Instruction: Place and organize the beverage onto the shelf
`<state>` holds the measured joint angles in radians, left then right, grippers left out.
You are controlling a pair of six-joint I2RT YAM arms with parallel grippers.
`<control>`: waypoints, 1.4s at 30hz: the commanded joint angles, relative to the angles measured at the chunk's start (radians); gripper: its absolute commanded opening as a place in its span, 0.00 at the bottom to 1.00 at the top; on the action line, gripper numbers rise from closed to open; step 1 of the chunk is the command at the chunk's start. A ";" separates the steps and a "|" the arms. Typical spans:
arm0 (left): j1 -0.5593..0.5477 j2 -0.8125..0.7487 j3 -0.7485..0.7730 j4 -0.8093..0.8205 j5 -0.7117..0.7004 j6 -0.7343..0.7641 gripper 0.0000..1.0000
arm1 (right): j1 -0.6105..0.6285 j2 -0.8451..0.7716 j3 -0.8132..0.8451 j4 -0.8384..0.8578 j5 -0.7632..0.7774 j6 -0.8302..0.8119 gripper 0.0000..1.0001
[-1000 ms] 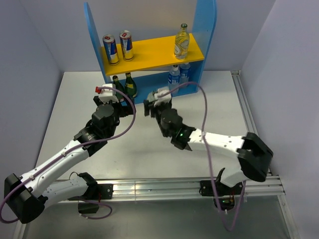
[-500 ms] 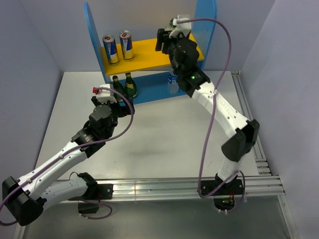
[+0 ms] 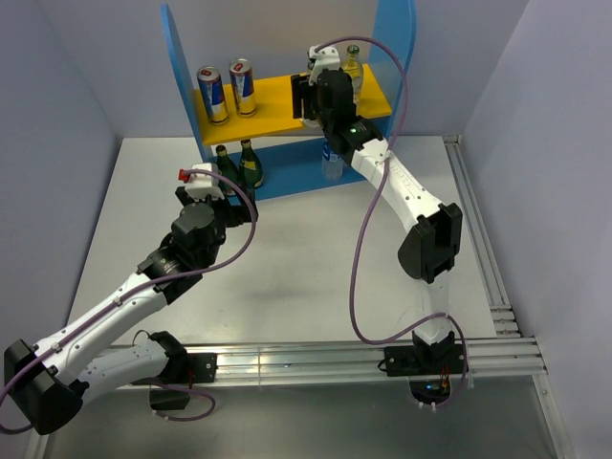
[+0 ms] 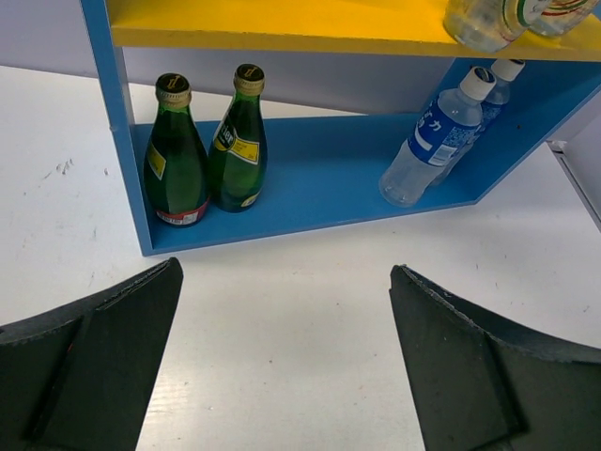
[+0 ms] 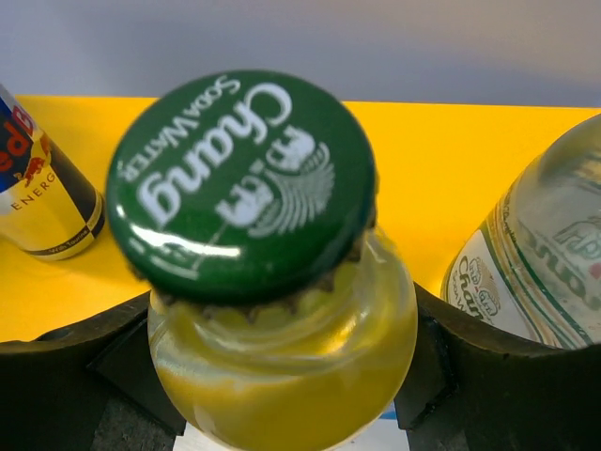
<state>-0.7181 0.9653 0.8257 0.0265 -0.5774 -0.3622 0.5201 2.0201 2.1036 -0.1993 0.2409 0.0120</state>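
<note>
Green-capped pale glass bottle (image 5: 242,183) clamped in right gripper (image 5: 282,395)
Centred between its fingers (image 5: 56,385), over yellow shelf board (image 5: 441,169); left gripper (image 4: 285,310) wide.

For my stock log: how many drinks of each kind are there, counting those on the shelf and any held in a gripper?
Cans: 2
Water bottles: 2
Pale-green bottles: 2, one of them held in the right gripper
Dark green bottles: 2
Total: 8

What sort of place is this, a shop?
Likely a robot test bench, not a shop: white table inside plain walls, left arm and right arm bolted to a metal rail, one shelf of drinks.
</note>
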 commanded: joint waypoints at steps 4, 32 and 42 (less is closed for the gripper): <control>-0.004 -0.020 -0.010 0.024 -0.009 -0.009 0.99 | -0.020 -0.038 0.085 0.196 0.009 0.005 0.00; -0.004 0.013 -0.010 0.035 -0.029 0.003 0.99 | -0.080 0.088 0.085 0.258 0.078 -0.049 1.00; -0.003 0.006 -0.007 0.032 -0.025 0.003 0.99 | -0.062 0.011 -0.034 0.294 0.096 -0.030 1.00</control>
<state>-0.7193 0.9817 0.8173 0.0273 -0.5926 -0.3611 0.4477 2.1284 2.1021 0.0292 0.3099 -0.0196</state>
